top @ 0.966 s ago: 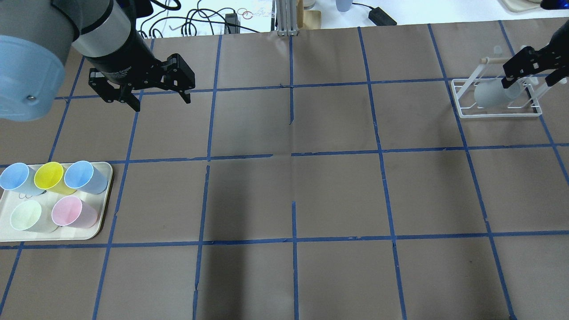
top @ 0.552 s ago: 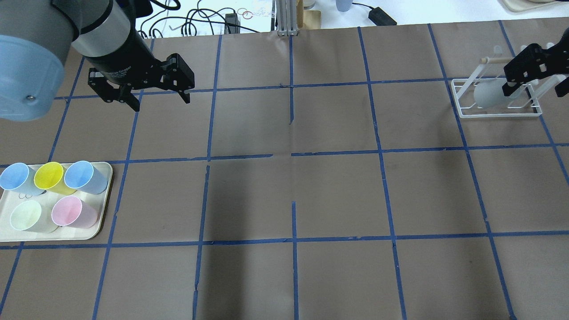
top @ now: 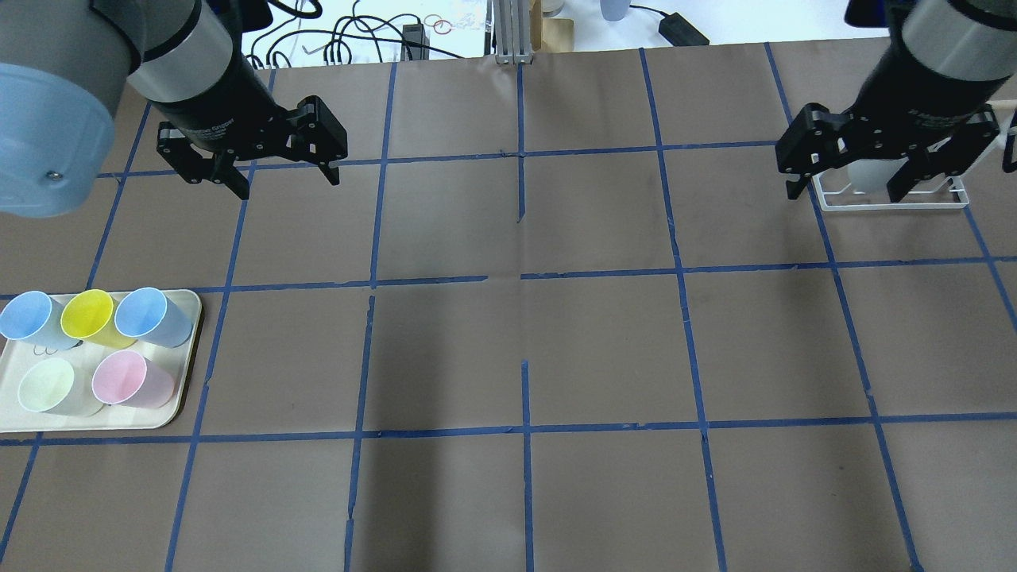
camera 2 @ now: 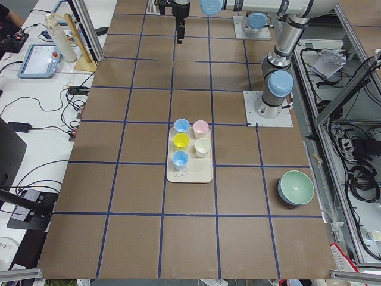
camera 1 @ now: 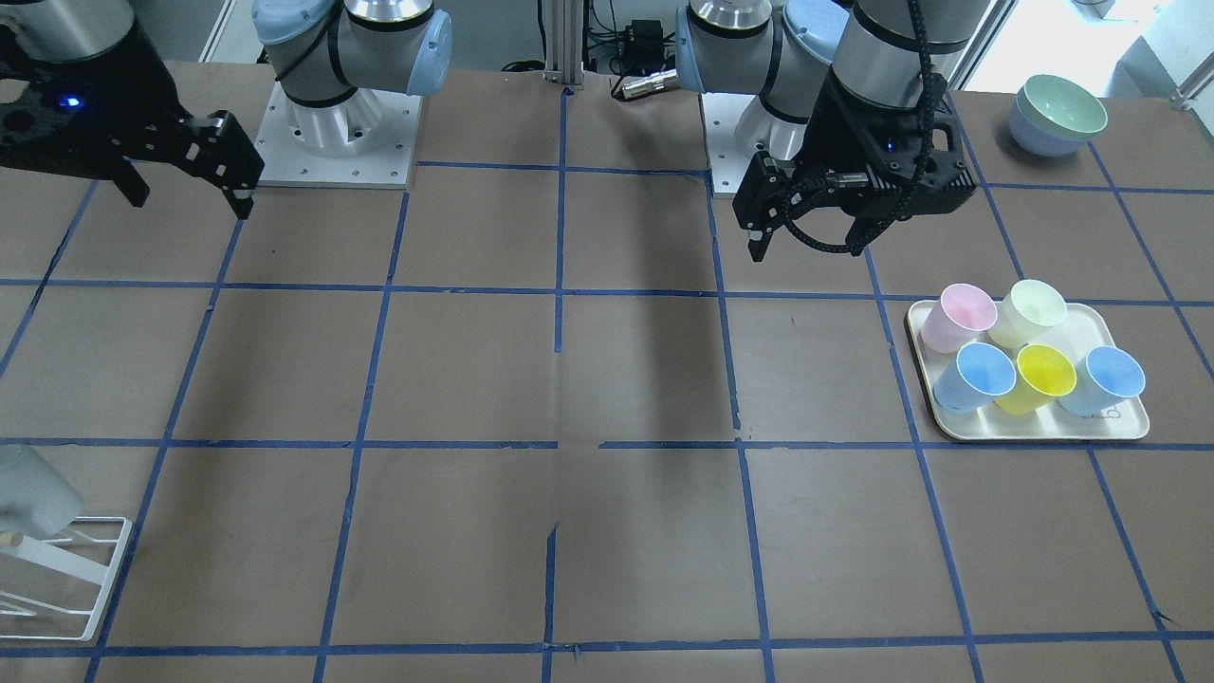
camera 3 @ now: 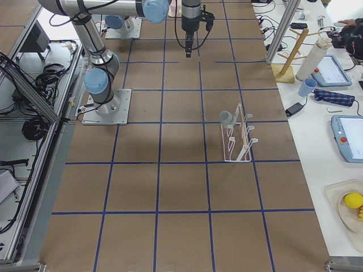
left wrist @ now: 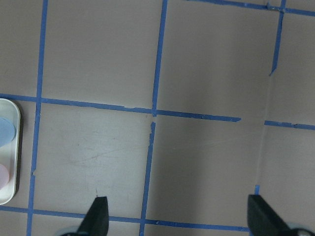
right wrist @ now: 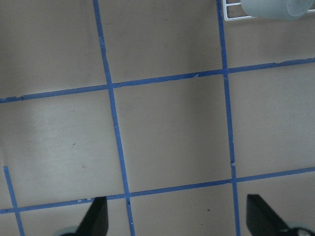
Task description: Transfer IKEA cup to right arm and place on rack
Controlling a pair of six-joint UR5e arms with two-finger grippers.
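Sitting tilted on the rack (top: 894, 207), the IKEA cup (camera 3: 226, 117) was placed; right end effector (camera 1: 190, 201) hung open and empty, clear of it, left end effector (top: 288, 183) likewise open. Task looked done, only retreat left

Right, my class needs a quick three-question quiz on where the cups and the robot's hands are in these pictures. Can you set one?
1. How many cups stand on the tray?
2. True or false: the right hand is shut on the grey cup.
3. The grey cup sits: A on the rack; B on the tray; C flat on the table.

Key
1. Five.
2. False: the right hand is open, empty and clear of the cup.
3. A.
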